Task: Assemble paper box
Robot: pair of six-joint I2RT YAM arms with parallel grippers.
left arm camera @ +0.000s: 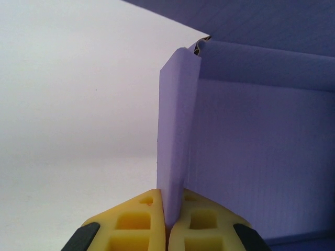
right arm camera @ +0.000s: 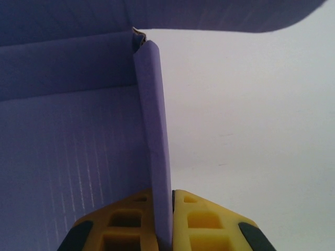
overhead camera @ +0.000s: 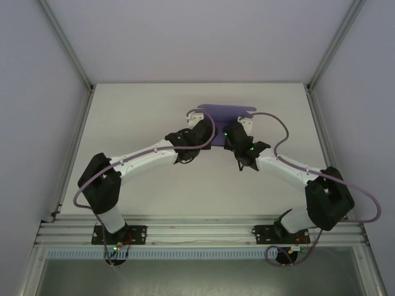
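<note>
The purple paper box [overhead camera: 223,113] lies at the far middle of the white table, half hidden by both wrists. My left gripper [left arm camera: 170,217] is shut on the box's upright left side wall [left arm camera: 175,130], with the yellow fingertips [left arm camera: 138,222] pinching its near end. My right gripper [right arm camera: 170,219] is shut on the upright right side wall [right arm camera: 157,136]. Between the two walls lies the box floor [left arm camera: 256,157], and a back wall [right arm camera: 63,60] rises behind it. From above, the left gripper [overhead camera: 203,131] and the right gripper [overhead camera: 233,132] sit close together at the box's near edge.
The white table [overhead camera: 154,185] spreads in front of the box between the two arms. Aluminium frame posts [overhead camera: 71,55] rise at both far corners, and a rail [overhead camera: 197,231] runs along the near edge. Purple cables loop over both wrists.
</note>
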